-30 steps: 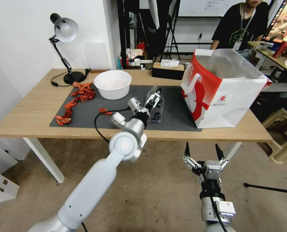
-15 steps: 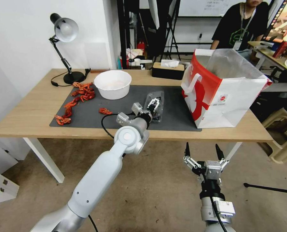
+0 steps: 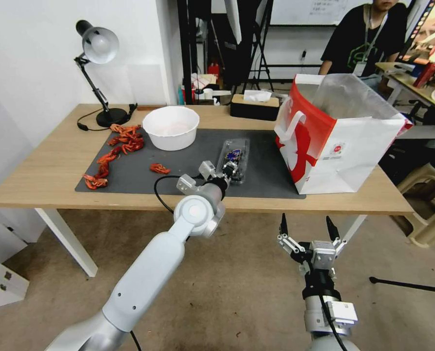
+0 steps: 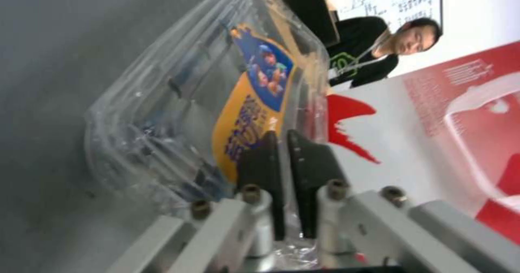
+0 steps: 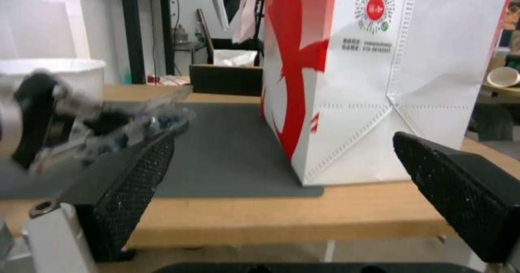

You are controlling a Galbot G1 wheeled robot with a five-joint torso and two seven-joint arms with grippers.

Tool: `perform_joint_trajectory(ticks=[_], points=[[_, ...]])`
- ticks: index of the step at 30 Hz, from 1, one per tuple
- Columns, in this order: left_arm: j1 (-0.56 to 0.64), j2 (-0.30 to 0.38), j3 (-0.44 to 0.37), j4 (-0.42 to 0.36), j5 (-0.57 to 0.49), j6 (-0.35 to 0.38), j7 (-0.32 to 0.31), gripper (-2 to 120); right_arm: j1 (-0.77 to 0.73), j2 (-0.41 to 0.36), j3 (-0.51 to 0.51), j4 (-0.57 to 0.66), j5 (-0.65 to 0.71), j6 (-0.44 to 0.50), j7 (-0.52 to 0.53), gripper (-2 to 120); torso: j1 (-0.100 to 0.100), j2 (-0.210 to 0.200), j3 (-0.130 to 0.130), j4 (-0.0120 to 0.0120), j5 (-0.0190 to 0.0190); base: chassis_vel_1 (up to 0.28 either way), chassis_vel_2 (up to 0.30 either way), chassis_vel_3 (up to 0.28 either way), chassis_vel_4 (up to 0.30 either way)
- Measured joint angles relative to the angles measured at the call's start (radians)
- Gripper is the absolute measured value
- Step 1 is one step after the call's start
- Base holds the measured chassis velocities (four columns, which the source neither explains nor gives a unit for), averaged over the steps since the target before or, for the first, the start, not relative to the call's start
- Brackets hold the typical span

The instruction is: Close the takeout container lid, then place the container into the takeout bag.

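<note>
The takeout container lies on the dark mat, a clear clamshell with dark berries inside. Its lid carries an orange and blue label and lies down over the box. My left gripper is at the container's near end, shut on the lid's edge. The takeout bag stands open to the right of the container, white with red panels. From the right wrist I see the bag and the container. My right gripper hangs open in front of the table's front edge.
A white bowl stands on the mat behind and left of the container. Red food pieces lie along the mat's left side. A desk lamp and a tissue box sit at the back.
My left gripper has brought the lid down from upright to flat over the box, drawing back toward the table's front edge. The right arm has stayed put.
</note>
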Motion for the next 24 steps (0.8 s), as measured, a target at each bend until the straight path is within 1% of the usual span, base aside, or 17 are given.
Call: perform_joint_trajectory(ticks=[1,2,4,5,7,8,9,10,11,12,13,15,16,20,21,24], points=[[0.0,0.0,0.0,0.0,0.0,0.0,0.0,3,0.0,0.0,0.0,0.0,0.0,0.0,0.0,100,0.0,0.0,0.0,0.0,0.0,0.0,0.0,0.0,0.0],[0.001,0.002,0.003,0.0,0.01,0.005,-0.004,0,0.017,-0.011,0.004,0.01,0.031,-0.023,0.002,100,0.0,0.0,0.0,0.0,0.0001,0.0,0.0,0.0,0.0],[0.002,0.006,0.01,0.001,0.033,0.013,-0.006,0,0.061,-0.039,0.018,0.036,0.123,-0.084,0.007,100,0.0,0.0,0.0,0.0,0.0001,0.0,0.0,0.0,0.0],[0.002,0.006,0.01,0.001,0.033,0.013,-0.006,0,0.061,-0.039,0.018,0.036,0.123,-0.084,0.007,100,0.0,0.0,0.0,0.0,0.0001,0.0,0.0,0.0,0.0],[0.002,0.009,0.018,0.004,0.047,0.016,-0.006,0,0.105,-0.065,0.029,0.056,0.229,-0.146,0.017,100,0.0,0.0,0.0,0.0001,0.0002,0.0,0.0,0.0,0.0],[0.002,0.009,0.018,0.004,0.047,0.016,-0.006,0,0.105,-0.065,0.029,0.056,0.229,-0.146,0.017,100,0.0,0.0,0.0,0.0001,0.0002,0.0,0.0,0.0,0.0],[-0.001,0.009,0.024,0.009,0.051,0.016,-0.007,0,0.125,-0.077,0.038,0.066,0.293,-0.179,0.023,100,0.0,0.0,0.0,0.0002,0.0002,0.0,0.0,0.0,0.0],[-0.009,0.009,0.032,0.015,0.058,0.017,-0.006,0,0.162,-0.102,0.052,0.076,0.409,-0.226,0.033,100,0.0,0.0,0.0,-0.0002,-0.0001,0.0,0.0,0.0,0.0],[-0.012,0.01,0.035,0.016,0.062,0.017,-0.006,0,0.186,-0.116,0.057,0.076,0.475,-0.248,0.037,100,0.0,0.0,0.0,-0.0002,0.0001,0.0,0.0,0.0,0.0],[-0.012,0.01,0.035,0.016,0.062,0.017,-0.006,0,0.186,-0.116,0.057,0.076,0.475,-0.248,0.037,100,0.0,0.0,0.0,-0.0002,0.0001,0.0,0.0,0.0,0.0],[-0.014,0.011,0.038,0.016,0.066,0.017,-0.005,0,0.212,-0.132,0.06,0.076,0.547,-0.271,0.041,100,0.0,0.0,0.0,-0.0001,0.0001,0.0,0.0,0.0,0.0],[-0.017,0.013,0.04,0.016,0.075,0.016,-0.003,0,0.268,-0.159,0.06,0.058,0.678,-0.3,0.048,100,0.0,0.0,0.0,0.0,0.0002,0.0,0.0,0.0,0.0],[-0.017,0.013,0.04,0.016,0.075,0.016,-0.003,0,0.268,-0.159,0.06,0.058,0.678,-0.3,0.048,100,0.0,0.0,0.0,0.0,0.0002,0.0,0.0,0.0,0.0],[-0.019,0.018,0.044,0.016,0.083,0.014,0.001,0,0.391,-0.189,0.037,-0.003,0.89,-0.333,0.066,100,0.0,0.0,0.0,-0.0002,0.0001,0.0,0.0,0.0,0.0],[-0.019,0.018,0.044,0.016,0.083,0.014,0.001,0,0.391,-0.189,0.037,-0.003,0.89,-0.333,0.066,100,0.0,0.0,0.0,-0.0002,0.0001,0.0,0.0,0.0,0.0],[-0.019,0.019,0.046,0.016,0.088,0.013,0.002,0,0.502,-0.201,0.011,-0.072,1.022,-0.354,0.086,100,0.0,0.0,0.0,0.0001,0.0,0.0,0.0,0.0,0.0]])
